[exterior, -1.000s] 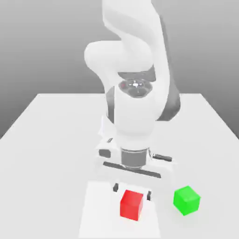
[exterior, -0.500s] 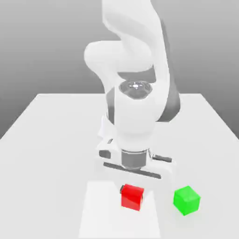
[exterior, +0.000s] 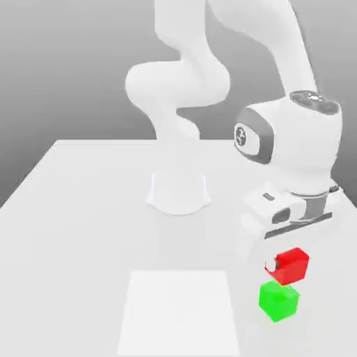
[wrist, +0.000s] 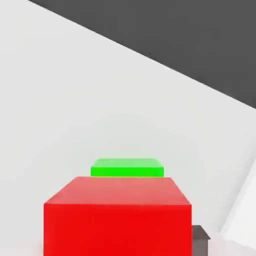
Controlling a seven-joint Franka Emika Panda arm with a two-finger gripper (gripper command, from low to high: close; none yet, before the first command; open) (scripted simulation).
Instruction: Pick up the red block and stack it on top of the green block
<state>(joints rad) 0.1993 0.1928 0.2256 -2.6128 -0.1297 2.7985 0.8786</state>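
Hanging in the lower right of the exterior view, the red block (exterior: 291, 266) is a small, plain cube, bright red, smooth-faced, tilted a little so its upper face and one side both show. No label, brand or writing on it. It sits clear of the table (exterior: 84, 209), raised just above the green block (exterior: 279, 301); whether the two touch at the near corner cannot be told.

Gripper (exterior: 279, 263): jaws closed tight on the red block, one pale fingertip (exterior: 270, 264) showing against the cube's side toward the exterior view's left. White hand and wrist stand directly above it, arm bending up toward the top right of the frame.

Green block: same size and plain finish as the red one, bright green, flat on the table near the lower right edge of the frame. No markings.

Hand view: red block (wrist: 117, 220) large in the lower centre, flat red front face, lighter top; green block (wrist: 127, 168) a thin green strip just beyond it.

A paler rectangular patch (exterior: 180, 310) lies on the table at lower centre, well apart from both cubes.
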